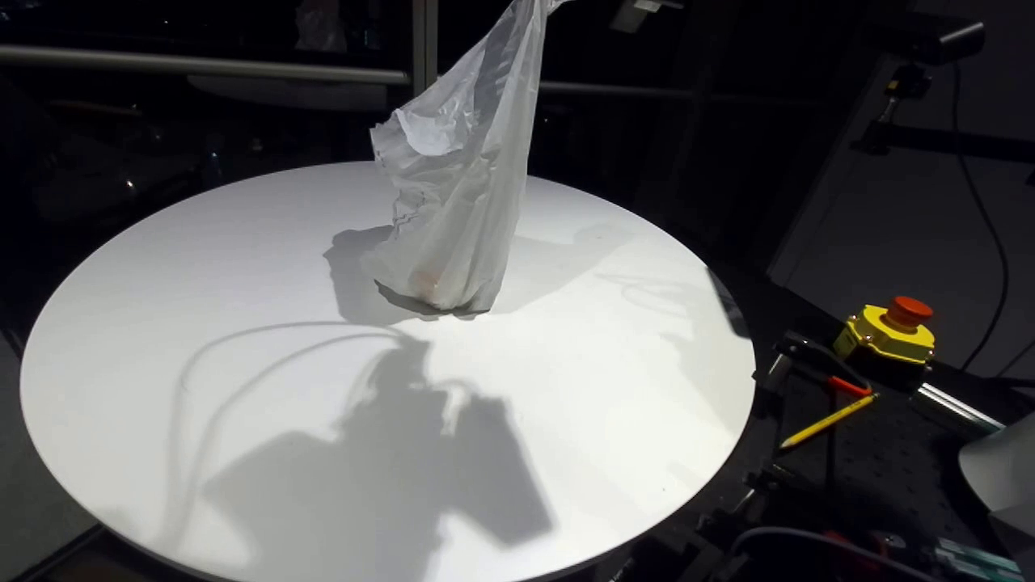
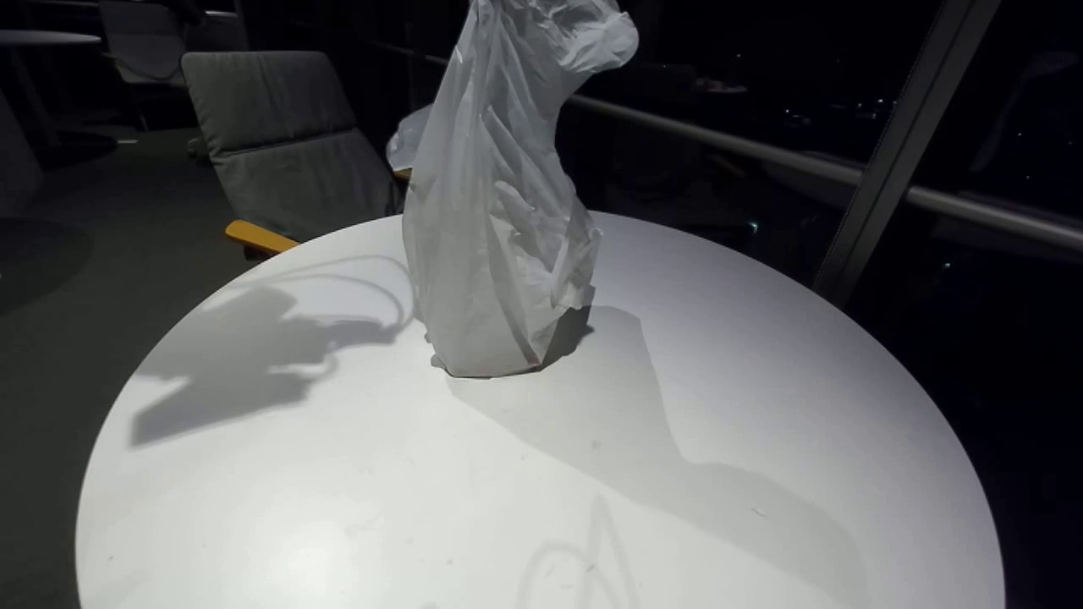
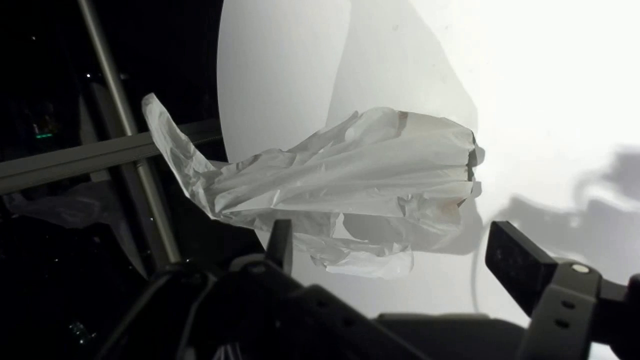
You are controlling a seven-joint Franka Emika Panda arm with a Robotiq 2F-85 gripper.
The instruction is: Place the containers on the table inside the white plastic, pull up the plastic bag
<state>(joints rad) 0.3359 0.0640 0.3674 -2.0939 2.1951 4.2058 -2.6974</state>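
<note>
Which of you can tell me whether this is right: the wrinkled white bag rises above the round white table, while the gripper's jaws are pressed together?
Not quite: the jaws of the gripper are not pressed together; the wrist view shows them standing wide apart. The rest is right: the wrinkled white bag rises above the round white table.

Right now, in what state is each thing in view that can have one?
Gripper: wide open.
Plastic bag: stretched tall, wrinkled, lower end on the table.
Containers: not plainly visible; an orange-brown patch, perhaps one of them, shows through the bag.
Red button: pressed or released, cannot tell.
Yellow pencil: lying down.
Grey chair: standing upright.
</note>
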